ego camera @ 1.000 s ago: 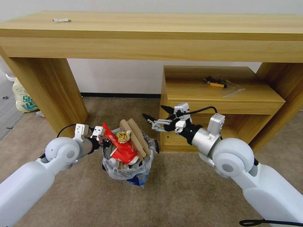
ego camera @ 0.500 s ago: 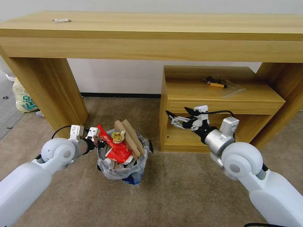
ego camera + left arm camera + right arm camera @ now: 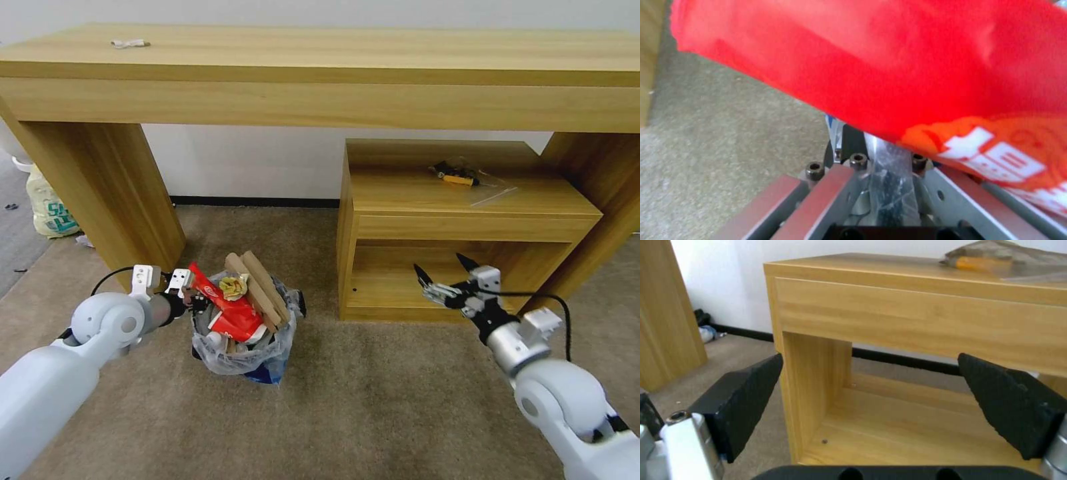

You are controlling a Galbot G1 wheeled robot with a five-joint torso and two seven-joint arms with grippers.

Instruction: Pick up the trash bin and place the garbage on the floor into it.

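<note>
The trash bin (image 3: 241, 347), black with a crinkly plastic liner, stands low over the floor (image 3: 387, 407) left of centre; whether it touches the carpet I cannot tell. Garbage is piled in it: a red wrapper (image 3: 225, 313), cardboard strips (image 3: 257, 288) and a crumpled yellowish scrap (image 3: 233, 287). My left gripper (image 3: 195, 303) is shut on the bin's near-left rim. In the left wrist view the left gripper (image 3: 882, 168) pinches the liner and rim under the red wrapper (image 3: 889, 63). My right gripper (image 3: 439, 264) hangs open and empty before the small cabinet, its black pads (image 3: 744, 400) wide apart.
A low wooden cabinet (image 3: 467, 213) stands right of the bin, with a small plastic bag of tools (image 3: 460, 175) on top. A wide wooden desk (image 3: 320, 73) spans above; its left leg (image 3: 107, 193) is close behind my left arm. A yellowish shopping bag (image 3: 48, 207) lies far left.
The left gripper has carried the bin leftward. The right arm has drawn back to the right and lower, away from the bin, staying open.
</note>
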